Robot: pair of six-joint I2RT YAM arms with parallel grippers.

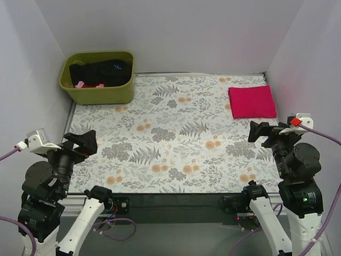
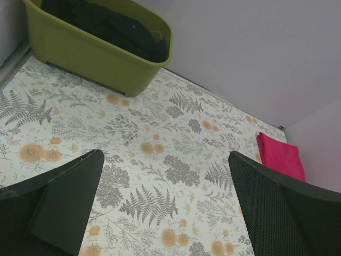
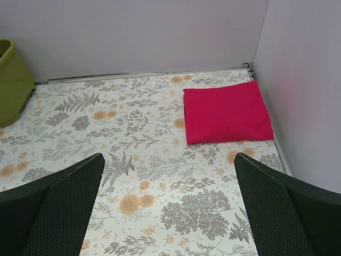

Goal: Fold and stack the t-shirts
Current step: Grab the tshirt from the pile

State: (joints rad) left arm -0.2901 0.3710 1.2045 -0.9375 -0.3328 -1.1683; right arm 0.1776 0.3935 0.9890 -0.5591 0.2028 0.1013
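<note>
Where the arms sit: near edge of the table; left gripper point(image 1: 81, 142) and right gripper point(image 1: 261, 131) both hang with jaws wide apart, holding nothing.
Surface: grey-and-orange floral table cloth point(image 1: 176, 140), lying flat.
Room: plain pale walls point(image 1: 186, 32) on three sides.
Magenta-pink cotton t-shirt point(image 1: 252, 101): folded into a flat rectangle, far right corner, beside the right wall.
Olive-green plastic tub point(image 1: 101, 95): far left corner.
Black cotton t-shirt point(image 1: 104, 72): crumpled inside the tub.
</note>
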